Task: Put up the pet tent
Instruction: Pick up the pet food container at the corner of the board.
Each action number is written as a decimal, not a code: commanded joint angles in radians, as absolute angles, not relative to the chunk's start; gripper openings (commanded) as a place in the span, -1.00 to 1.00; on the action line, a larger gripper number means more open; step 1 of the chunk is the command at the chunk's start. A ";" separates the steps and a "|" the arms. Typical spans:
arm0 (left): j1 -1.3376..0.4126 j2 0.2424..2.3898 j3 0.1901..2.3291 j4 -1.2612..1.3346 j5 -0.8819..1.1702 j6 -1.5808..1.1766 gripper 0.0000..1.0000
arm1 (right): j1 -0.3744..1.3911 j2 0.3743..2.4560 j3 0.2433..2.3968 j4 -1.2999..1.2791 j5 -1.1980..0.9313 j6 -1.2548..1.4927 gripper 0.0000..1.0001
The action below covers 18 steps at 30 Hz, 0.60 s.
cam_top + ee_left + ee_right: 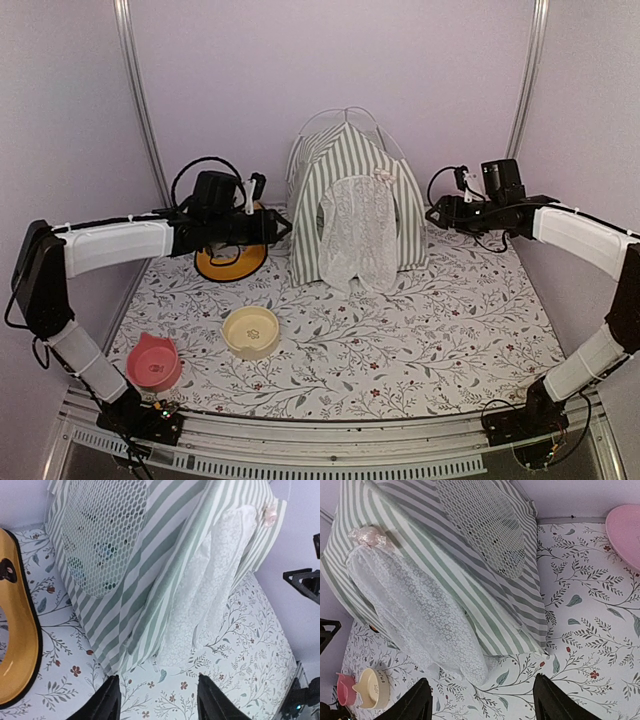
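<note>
— Left gripper (159,702), how does it stand?
— Its fingers are spread well apart at the bottom of its wrist view, with only the printed mat (167,686) showing between them. It clamps nothing.
— And the right gripper (485,702)?
— Likewise spread, over the mat, holding nothing.
— Where is the pet tent (345,190)?
— Upright at the top centre of the overhead view, between the two grippers and touching neither. Its lace flap (360,235) hangs down the front.
— Anything inside it?
— Through the mesh window (102,535) I see dim shapes but cannot tell what they are.
— The bowls and the frame?
— A yellow open frame sits just left of the tent, partly under the left arm, its inside mostly hidden. A cream bowl (250,332) lies left of centre, lower down, and shows a small dark print on its floor. A pink bowl (155,362) sits at the lower left, with a small mark on its floor too. A pink dish rim (626,527) shows at the upper right of the right wrist view, its inside out of sight.
</note>
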<state>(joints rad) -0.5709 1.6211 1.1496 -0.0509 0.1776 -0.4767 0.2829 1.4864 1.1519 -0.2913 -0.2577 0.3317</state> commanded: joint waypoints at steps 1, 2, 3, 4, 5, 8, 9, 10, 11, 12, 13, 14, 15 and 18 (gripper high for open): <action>-0.567 1.544 1.106 -0.090 0.075 -0.493 0.21 | 0.282 1.439 1.184 -0.290 -0.271 0.310 0.51; -0.561 1.533 1.100 -0.097 0.046 -0.501 0.26 | 0.282 1.433 1.184 -0.287 -0.273 0.308 0.58; -0.550 1.524 1.096 -0.107 0.014 -0.516 0.32 | 0.281 1.426 1.185 -0.283 -0.277 0.307 0.63; -0.537 1.520 1.095 -0.121 -0.011 -0.526 0.36 | 0.282 1.420 1.186 -0.279 -0.282 0.307 0.79; -0.523 1.520 1.094 -0.133 -0.029 -0.536 0.41 | 0.281 1.414 1.186 -0.276 -0.288 0.307 0.89; -0.470 1.533 1.084 -0.138 -0.060 -0.572 0.56 | 0.281 1.386 1.183 -0.267 -0.291 0.307 0.98; -0.449 1.543 1.080 -0.131 -0.061 -0.586 0.60 | 0.281 1.376 1.178 -0.260 -0.294 0.307 0.98; -0.428 1.554 1.077 -0.119 -0.057 -0.609 0.63 | 0.282 1.359 1.172 -0.252 -0.295 0.307 0.98; -0.403 1.567 1.075 -0.108 -0.050 -0.635 0.65 | 0.281 1.347 1.167 -0.246 -0.297 0.308 0.98; -0.374 1.580 1.072 -0.085 -0.032 -0.663 0.67 | 0.281 1.336 1.162 -0.240 -0.301 0.309 0.98; -0.352 1.596 1.068 -0.059 -0.020 -0.698 0.67 | 0.281 1.325 1.157 -0.233 -0.305 0.313 0.98; -0.331 1.610 1.062 -0.028 -0.004 -0.737 0.68 | 0.281 1.312 1.151 -0.225 -0.307 0.315 0.98; -0.315 1.628 1.057 0.011 0.015 -0.773 0.68 | 0.281 1.302 1.143 -0.219 -0.309 0.316 0.98; -0.288 1.690 1.067 0.127 0.022 -0.889 0.68 | 0.281 1.273 1.129 -0.202 -0.314 0.323 0.98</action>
